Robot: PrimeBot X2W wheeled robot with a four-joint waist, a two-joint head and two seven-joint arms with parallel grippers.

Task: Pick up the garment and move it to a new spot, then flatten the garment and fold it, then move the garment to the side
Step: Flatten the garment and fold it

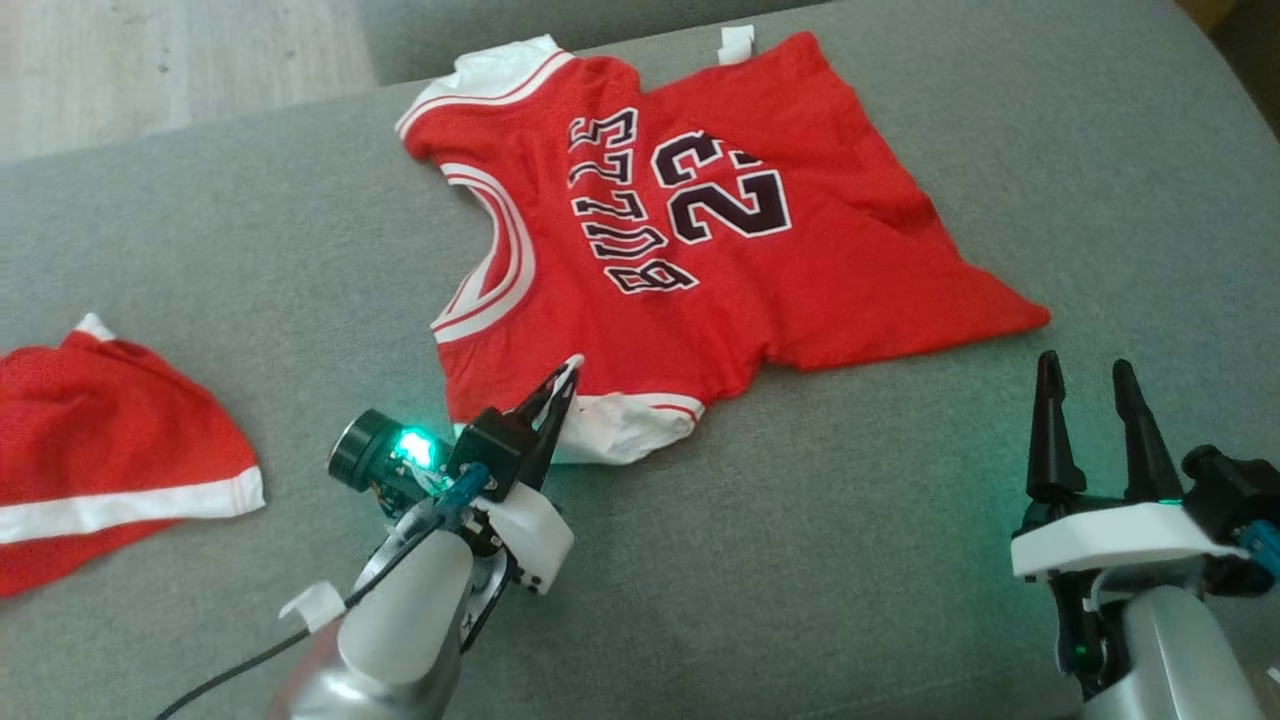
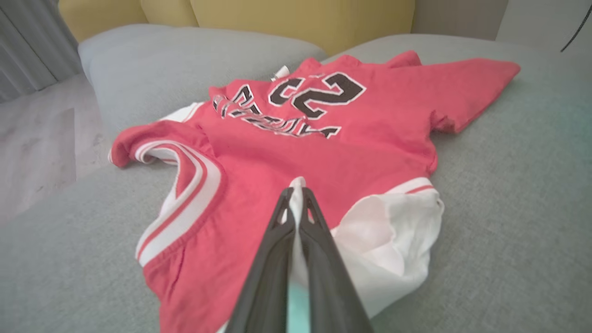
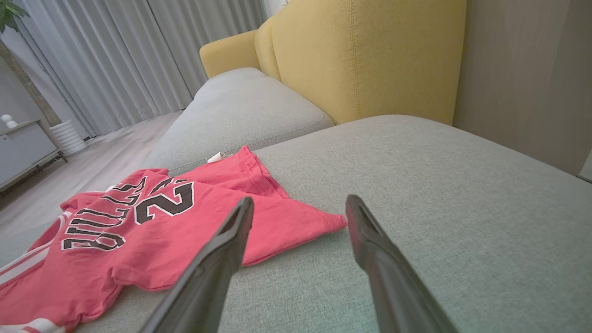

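Grey sofa cushion (image 1: pixel 850 560) stretching out before me, carrying two pieces. Red jersey (image 1: pixel 640 250) lying rumpled toward its far edge, lettering facing up. Second red garment (image 1: pixel 110 450), white-striped, lying well apart toward cushion's left side.

You see a big grey seat cushion (image 3: pixel 462 194) with a second grey cushion (image 3: pixel 240 106) beside it. A yellow sofa back (image 3: pixel 370 60) stands behind them. Long grey curtains (image 3: pixel 115 60) hang by the pale wood floor (image 3: pixel 106 162), near a low white cabinet (image 3: pixel 23 148) and a white ribbed pot (image 3: pixel 68 137).

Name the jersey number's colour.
Black, outlined white; the number on the jersey shows best in the head view.
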